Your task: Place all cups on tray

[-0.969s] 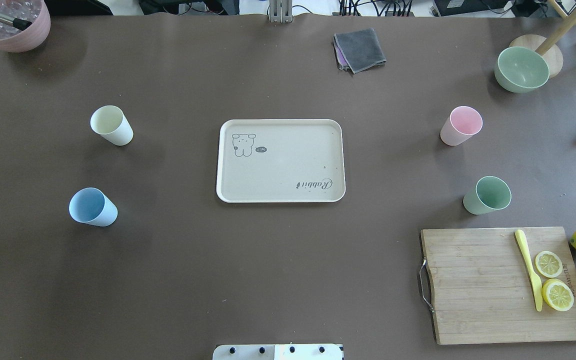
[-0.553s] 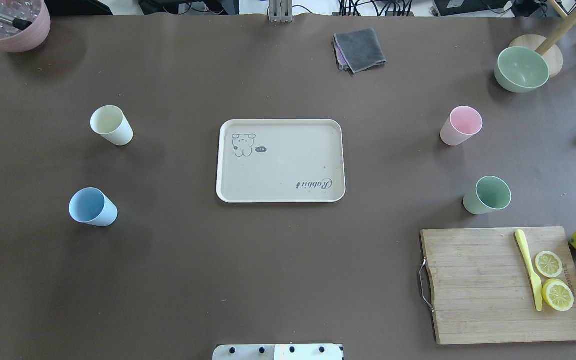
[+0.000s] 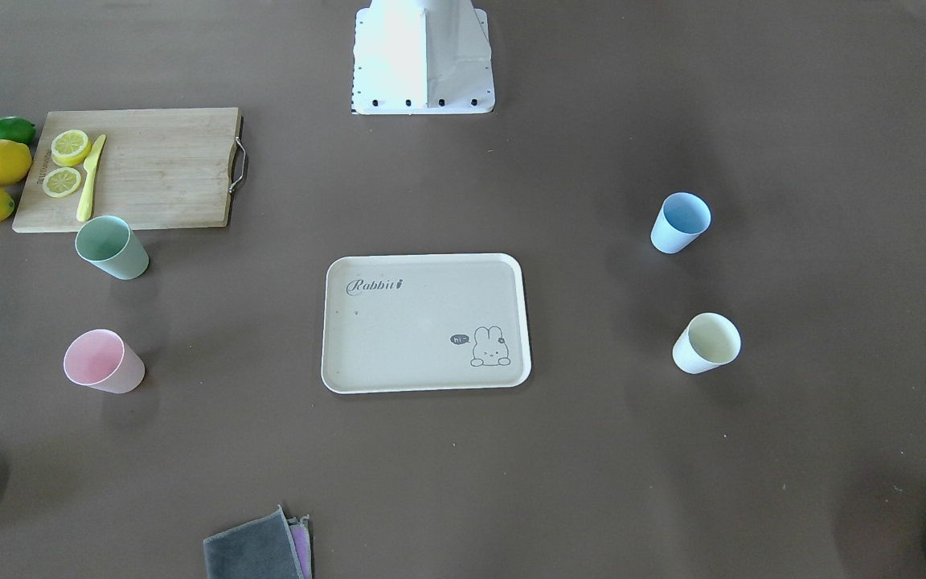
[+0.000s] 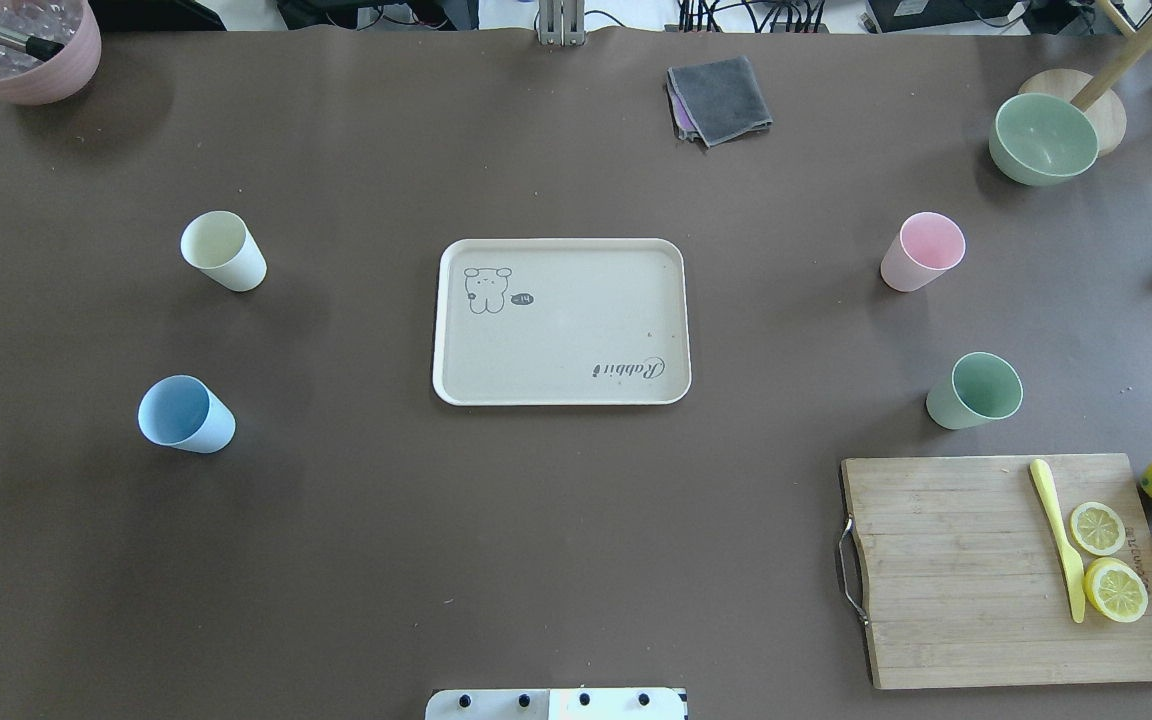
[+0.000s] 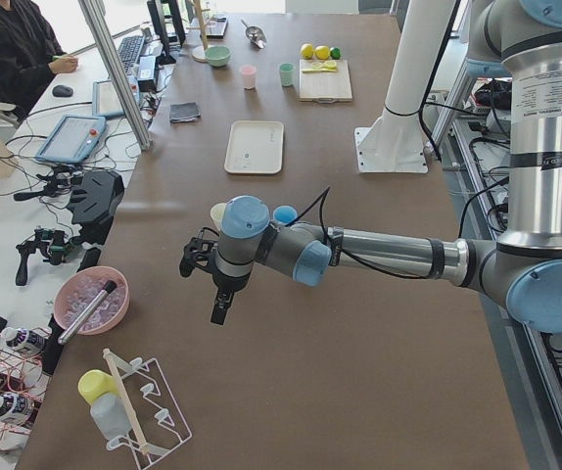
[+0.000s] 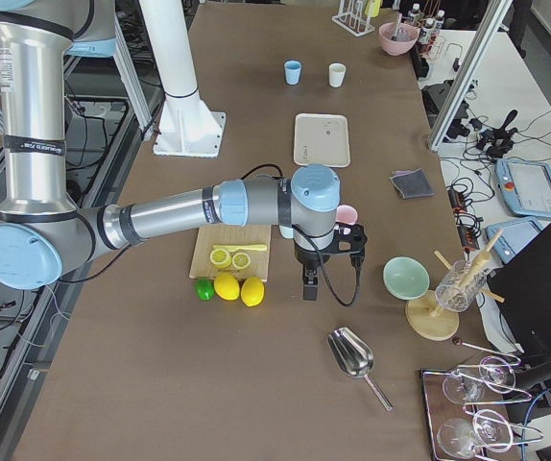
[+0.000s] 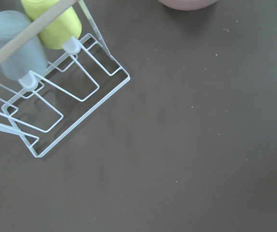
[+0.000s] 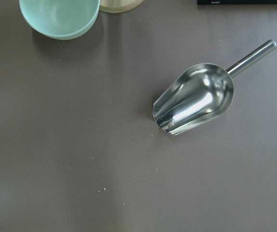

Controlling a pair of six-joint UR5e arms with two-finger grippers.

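"Beige tray: anything on it?"

"Nothing. It lies mid-surface, and all four cups stand upright well apart from it. The cream cup and blue cup are on the robot's left. The pink cup and green cup are on its right, the green one near the cutting board."

"Why that split?"

"I'd judge it gives each arm a pair on its own side, with the tray central so both can reach it."

"And the arms?"

"The left arm hangs out past its two cups, its camera over a wire rack. The right arm hangs beyond the board, over a metal scoop. Both arms' jaws are wide apart. No cup is held, so I'd say the first pick is not yet started."
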